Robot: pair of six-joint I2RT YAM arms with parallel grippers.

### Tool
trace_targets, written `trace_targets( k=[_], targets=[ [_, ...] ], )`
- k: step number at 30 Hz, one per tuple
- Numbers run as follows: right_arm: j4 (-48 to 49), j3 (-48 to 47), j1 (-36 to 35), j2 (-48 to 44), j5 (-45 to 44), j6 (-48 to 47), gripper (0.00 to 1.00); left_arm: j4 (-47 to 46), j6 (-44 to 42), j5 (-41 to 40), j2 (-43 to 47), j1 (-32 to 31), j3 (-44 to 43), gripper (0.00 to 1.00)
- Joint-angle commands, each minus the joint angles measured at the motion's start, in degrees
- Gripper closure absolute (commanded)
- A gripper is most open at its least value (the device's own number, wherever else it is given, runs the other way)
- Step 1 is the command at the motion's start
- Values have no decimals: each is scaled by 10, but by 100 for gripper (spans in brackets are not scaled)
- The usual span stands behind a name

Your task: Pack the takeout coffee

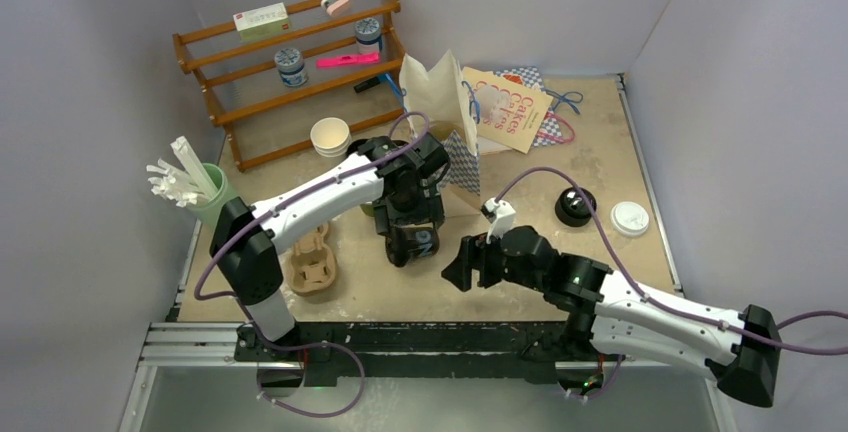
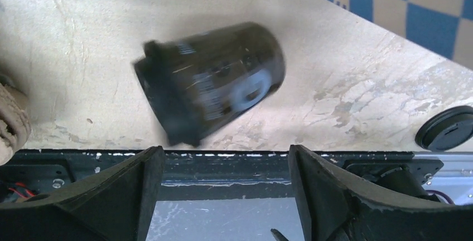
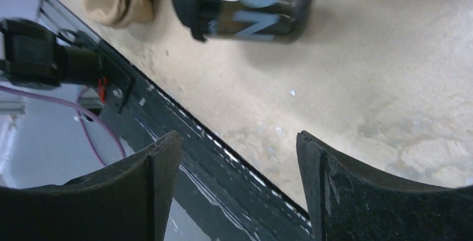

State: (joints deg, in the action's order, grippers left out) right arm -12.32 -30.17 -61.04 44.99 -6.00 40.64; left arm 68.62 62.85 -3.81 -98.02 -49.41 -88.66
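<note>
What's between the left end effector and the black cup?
Nothing visible. The left end effector is open, and the black cup is just ahead of its jaws, blurred and apparently tipped on its side on the table.

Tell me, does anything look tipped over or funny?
Yes. The black coffee cup lies on its side on the table, blurry as if rolling. The left hand and right hand are open, not holding it.

The takeout coffee (image 1: 415, 244) lies on the table (image 1: 620, 252), cup carrier (image 1: 312, 264) left, paper bag (image 1: 440, 102) behind.
</note>
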Motion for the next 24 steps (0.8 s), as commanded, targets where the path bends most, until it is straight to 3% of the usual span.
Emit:
trace_targets(
  k=[1,6,10,15,18,24],
  targets=[
    [110,20,34,11,21,38,22,-16,-23,19,2,5,0,17],
    [196,62,109,24,80,67,20,-24,-38,18,-5,7,-12,17],
    [170,20,113,73,107,16,19,-13,-62,-9,27,20,-21,18],
    [152,-31,111,125,121,-59,10,-107,-109,35,161,75,106,30],
    [134,-53,97,131,99,-72,5,-138,-121,36,255,102,174,29],
    [140,-87,49,170,28,-93,11,-191,-122,87,385,143,307,27]
  ],
)
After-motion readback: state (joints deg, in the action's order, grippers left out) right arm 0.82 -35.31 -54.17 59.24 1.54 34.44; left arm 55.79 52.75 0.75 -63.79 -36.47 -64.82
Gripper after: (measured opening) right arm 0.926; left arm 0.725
